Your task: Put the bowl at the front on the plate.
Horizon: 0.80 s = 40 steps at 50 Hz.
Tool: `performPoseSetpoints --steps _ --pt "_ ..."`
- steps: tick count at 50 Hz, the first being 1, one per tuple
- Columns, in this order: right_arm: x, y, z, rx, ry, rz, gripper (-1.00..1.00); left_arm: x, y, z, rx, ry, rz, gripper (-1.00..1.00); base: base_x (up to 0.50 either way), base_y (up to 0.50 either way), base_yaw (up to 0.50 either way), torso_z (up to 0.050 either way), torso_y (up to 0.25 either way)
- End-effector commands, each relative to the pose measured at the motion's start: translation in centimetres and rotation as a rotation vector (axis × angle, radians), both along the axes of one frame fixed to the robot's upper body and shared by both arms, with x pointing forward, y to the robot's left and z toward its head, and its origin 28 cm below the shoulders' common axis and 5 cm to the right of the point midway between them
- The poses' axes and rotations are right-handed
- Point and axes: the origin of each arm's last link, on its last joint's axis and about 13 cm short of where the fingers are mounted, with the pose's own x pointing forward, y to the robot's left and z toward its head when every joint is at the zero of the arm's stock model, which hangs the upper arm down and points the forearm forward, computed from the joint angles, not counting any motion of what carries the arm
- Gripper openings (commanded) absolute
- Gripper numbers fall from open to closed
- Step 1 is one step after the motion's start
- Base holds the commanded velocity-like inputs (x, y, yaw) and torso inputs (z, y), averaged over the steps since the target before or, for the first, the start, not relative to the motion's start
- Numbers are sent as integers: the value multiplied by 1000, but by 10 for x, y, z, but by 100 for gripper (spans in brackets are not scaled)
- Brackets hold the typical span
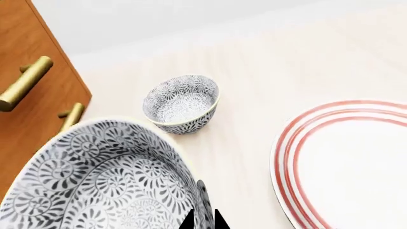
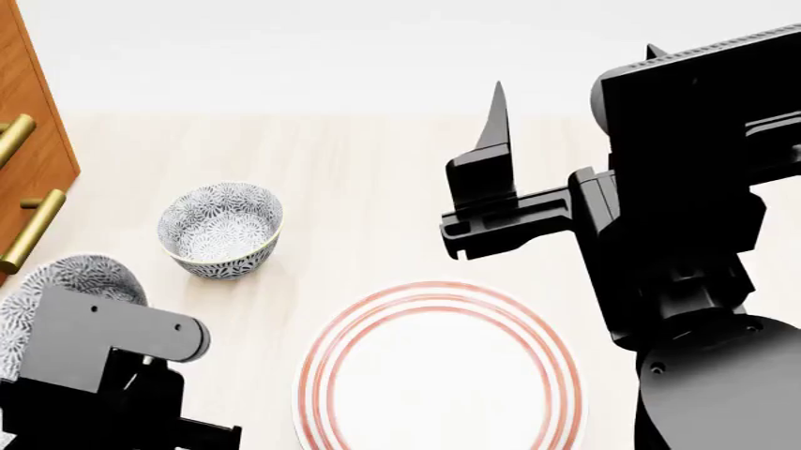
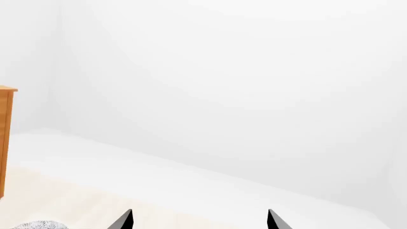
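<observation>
Grey-blue floral pattern fills the lower left of the left wrist view, where the bowl (image 1: 102, 181) at the front looms large, its rim between the two dark fingertips of the left gripper (image 1: 203, 220) at the bottom edge; these sit close together and seem pinched on that rim. A second, identical bowl (image 1: 181, 102) stands apart at centre, the red-ringed plate (image 1: 318, 143) lies at the right, and a wooden cabinet (image 1: 32, 109) with brass handles occupies the left. In the head view the held bowl (image 2: 63, 291) sits at the lower left, partly hidden behind the left arm, with the other bowl (image 2: 220, 230) above it and the plate (image 2: 438, 305) at bottom centre, bare. The right gripper (image 2: 494, 155) is raised at the upper right; whether it is spread cannot be told here. In the right wrist view its fingertips (image 3: 124, 220) stand wide apart at the bottom edge, holding nothing, against a white wall. Judging from this, the bowl should be lifted level, carried clear of the plate's rim and lowered onto its centre before letting go. No writing or brand is readable anywhere.
</observation>
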Motion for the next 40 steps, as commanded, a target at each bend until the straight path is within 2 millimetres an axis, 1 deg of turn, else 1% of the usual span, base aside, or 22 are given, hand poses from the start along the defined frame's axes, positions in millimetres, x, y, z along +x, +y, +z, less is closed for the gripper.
performPoseSetpoints --steps 1,6,7,15,27,29,40 --pt "0 0 0 -2 1 -1 100 -3 -1 8 7 -77 3 -100 0 0 0 0 0" --pt "1 0 -1 -1 0 1 100 -2 -1 12 2 -106 1 -100 0 0 0 0 0" --pt "1 0 -1 2 -1 3 100 0 -1 17 -6 -116 9 -100 0 0 0 0 0" --pt "1 0 1 -5 1 4 100 2 -1 30 -29 -158 5 -100 0 0 0 0 0" --pt "6 1 1 -7 2 14 100 4 -5 38 -35 -189 -12 -100 0 0 0 0 1" --pt "6 1 2 -7 0 16 100 4 -5 42 -43 -197 -16 -100 0 0 0 0 0" --pt "6 2 2 -7 -13 23 100 7 -10 50 -40 -221 -75 -100 0 0 0 0 0"
